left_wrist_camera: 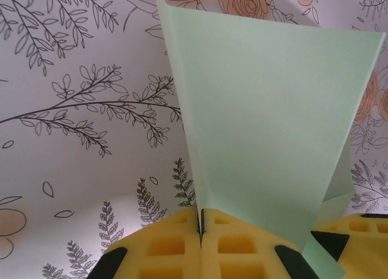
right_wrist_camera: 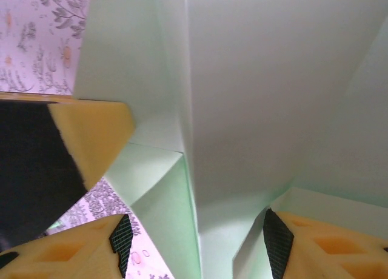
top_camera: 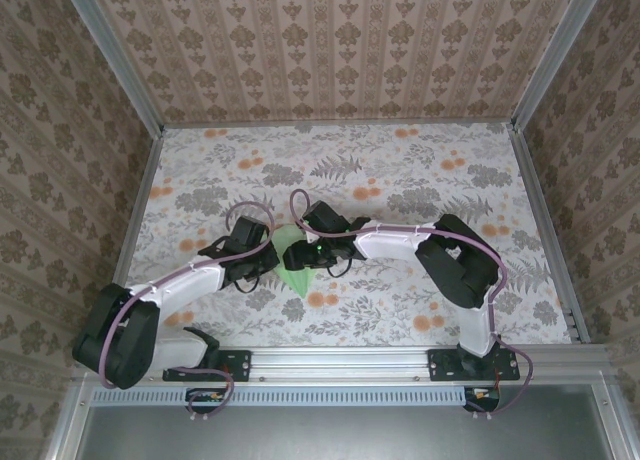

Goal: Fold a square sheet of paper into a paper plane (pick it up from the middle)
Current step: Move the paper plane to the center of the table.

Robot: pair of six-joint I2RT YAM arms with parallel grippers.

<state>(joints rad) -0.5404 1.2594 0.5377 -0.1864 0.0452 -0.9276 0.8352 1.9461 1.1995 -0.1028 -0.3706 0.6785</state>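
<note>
Mid-table on the floral tablecloth, the folded paper plane lies with its long axis running far to near, its point toward the near edge. The left gripper, fingers pressed together, pinches its left side, with the paper rising beyond the fingertips. The right gripper stands spread, its fingers either side of the folds, reaching in from the right.

Folded pale green paper, creased down its middle, is seen between the parted jaws of the right gripper. A floral tablecloth is glimpsed at upper left.
</note>
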